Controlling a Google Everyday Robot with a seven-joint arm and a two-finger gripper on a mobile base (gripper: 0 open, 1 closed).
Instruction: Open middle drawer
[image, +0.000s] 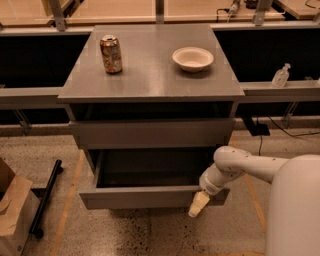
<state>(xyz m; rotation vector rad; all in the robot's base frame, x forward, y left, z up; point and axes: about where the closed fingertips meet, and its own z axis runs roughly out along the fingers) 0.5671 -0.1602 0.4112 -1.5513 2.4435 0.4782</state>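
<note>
Gripper (199, 204) sits at the near right corner of the middle drawer (145, 196), placed to drag it outward; you cannot tell whether it clamps.

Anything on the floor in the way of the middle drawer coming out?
Nothing visible. The gripper is at the right end of the middle drawer's front. The black pole and cardboard box lie off to its left, out of its path.

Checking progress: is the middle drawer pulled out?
Yes, the middle drawer juts forward, interior showing, with the gripper at its front edge.
</note>
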